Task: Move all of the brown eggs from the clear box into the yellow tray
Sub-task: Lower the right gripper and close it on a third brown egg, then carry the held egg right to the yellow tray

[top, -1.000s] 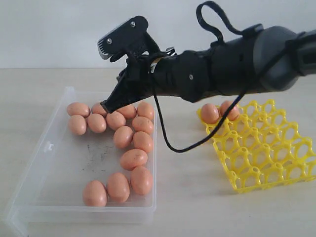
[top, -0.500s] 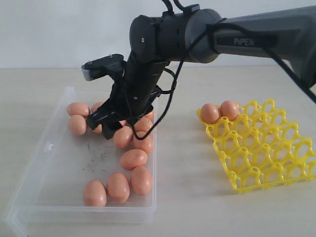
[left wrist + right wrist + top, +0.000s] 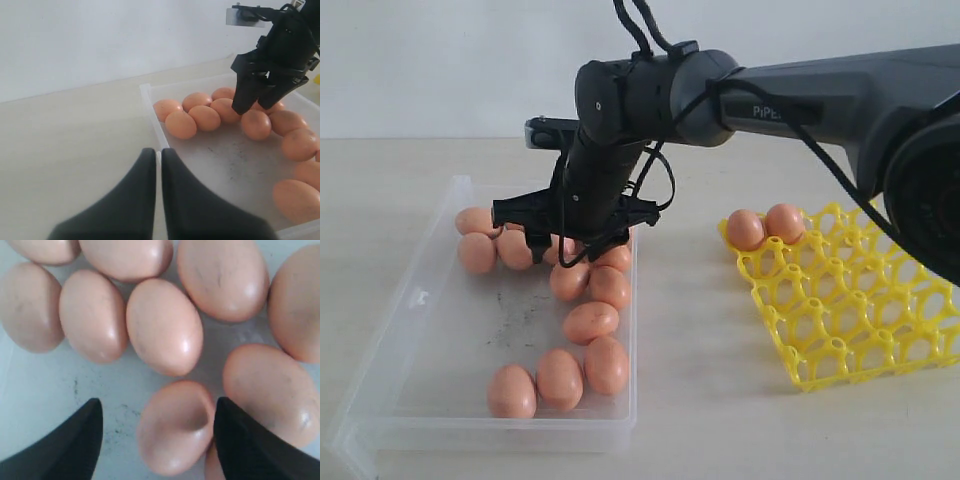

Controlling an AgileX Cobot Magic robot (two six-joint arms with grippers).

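Drop straight down over the egg (image 3: 172,427) framed between the spread fingers of the right gripper (image 3: 563,250), centre it, then close gently. Mind the smooth neighbours crowding its right and far sides. Reaches in from 3 o'clock, wrist bent steeply down, jaws wide and empty, low over the brown eggs (image 3: 590,322) at the 12 o'clock end of the clear box (image 3: 440,340), itself at 9 o'clock of the yellow tray (image 3: 850,310) — only two seated there, at its 11 o'clock corner. Keep the left gripper (image 3: 157,200), fingers pressed together on nothing, outside the box.

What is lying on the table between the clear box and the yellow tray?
Nothing. The exterior view shows only bare table between the clear box and the yellow tray.
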